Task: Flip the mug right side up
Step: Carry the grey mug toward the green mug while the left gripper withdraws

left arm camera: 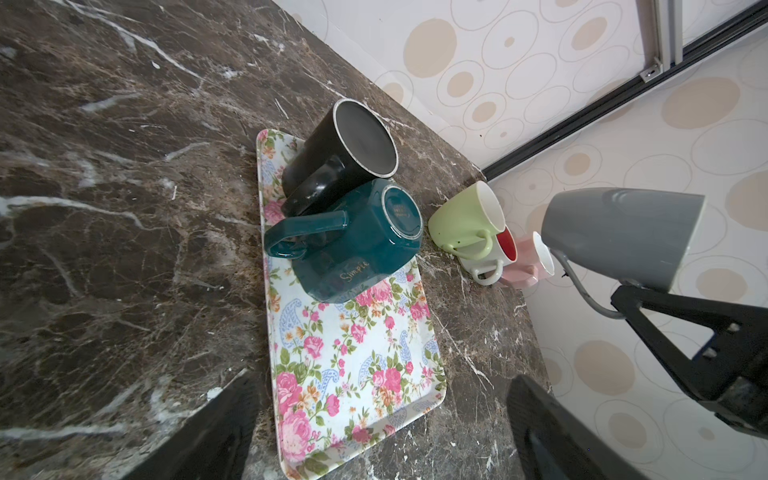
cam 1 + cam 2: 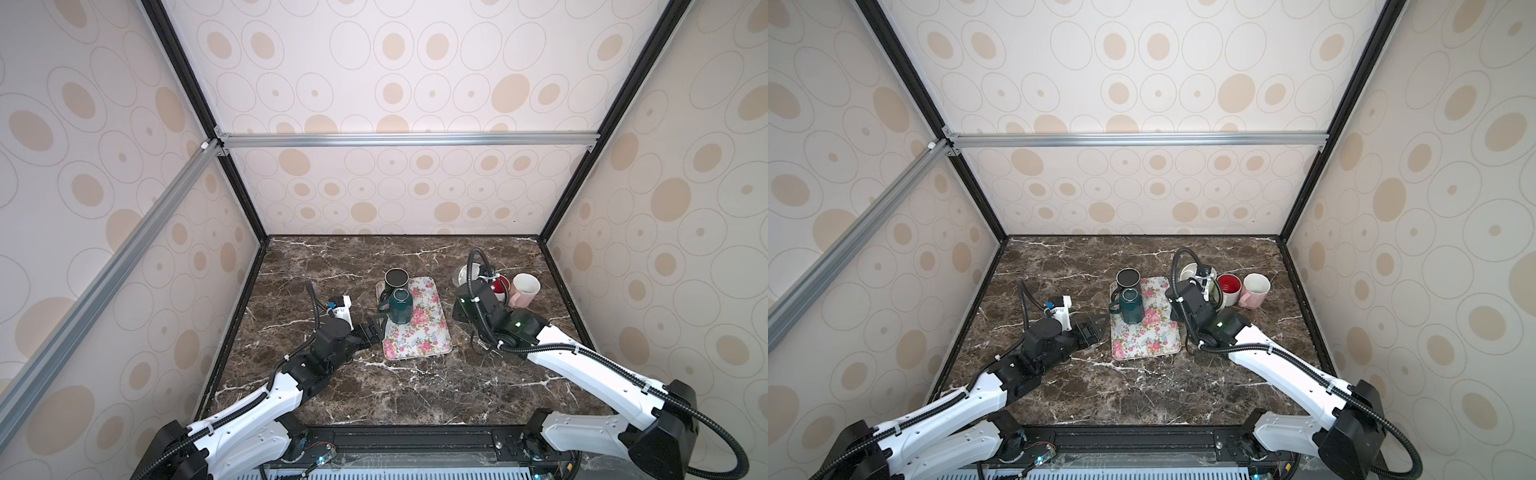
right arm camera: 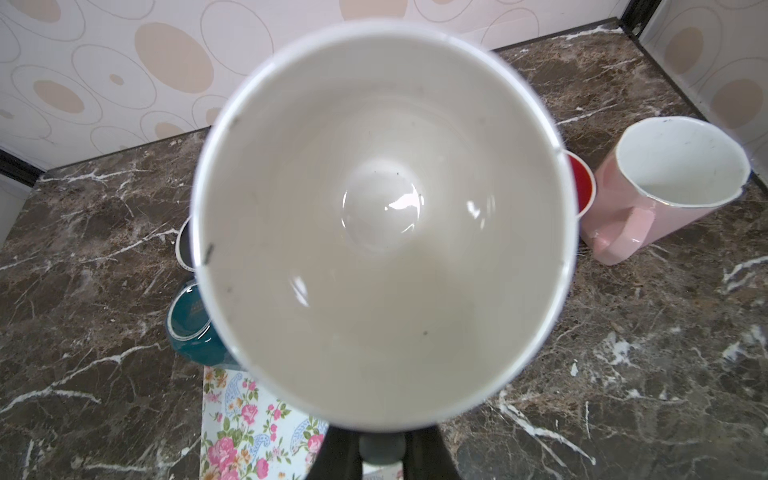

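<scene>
We see the grey mug held clear of the marble table with its mouth turned upward, beside the green mug. The right gripper is clamped on its handle. The turning looks done; we judge only lowering and release remain. The left gripper is spread, empty, beside the floral tray. The inverted teal mug there reads "Simple"
</scene>
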`<state>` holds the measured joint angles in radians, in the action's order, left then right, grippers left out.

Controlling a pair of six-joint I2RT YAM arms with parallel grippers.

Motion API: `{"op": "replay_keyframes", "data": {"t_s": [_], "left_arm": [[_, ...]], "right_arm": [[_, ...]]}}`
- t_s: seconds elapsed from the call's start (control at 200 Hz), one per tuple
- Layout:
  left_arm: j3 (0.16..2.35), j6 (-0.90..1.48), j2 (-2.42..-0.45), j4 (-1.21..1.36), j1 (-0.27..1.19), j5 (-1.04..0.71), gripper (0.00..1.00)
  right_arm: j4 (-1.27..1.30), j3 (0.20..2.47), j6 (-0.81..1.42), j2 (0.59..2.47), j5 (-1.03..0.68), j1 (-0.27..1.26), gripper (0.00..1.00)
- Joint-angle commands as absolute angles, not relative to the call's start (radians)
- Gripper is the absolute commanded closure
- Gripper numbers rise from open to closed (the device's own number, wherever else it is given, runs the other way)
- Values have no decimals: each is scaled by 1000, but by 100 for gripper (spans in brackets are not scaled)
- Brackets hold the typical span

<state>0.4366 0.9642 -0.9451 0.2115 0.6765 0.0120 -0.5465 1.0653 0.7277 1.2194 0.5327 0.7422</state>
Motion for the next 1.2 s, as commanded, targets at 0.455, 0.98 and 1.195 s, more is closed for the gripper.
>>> {"op": "replay_keyframes", "data": {"t_s": [0.455,0.98,1.195], "left_arm": [[396,923,-863,242,659,1,5],[397,851,-861,289,650,-33,2],[403,771,-802,287,649,-15,2]], "right_arm": [[-722,1434,619,1541,322,600,100],[-983,1894,526,1941,187,493,100],[-1155,2132,501,2111,208,479,100]]}}
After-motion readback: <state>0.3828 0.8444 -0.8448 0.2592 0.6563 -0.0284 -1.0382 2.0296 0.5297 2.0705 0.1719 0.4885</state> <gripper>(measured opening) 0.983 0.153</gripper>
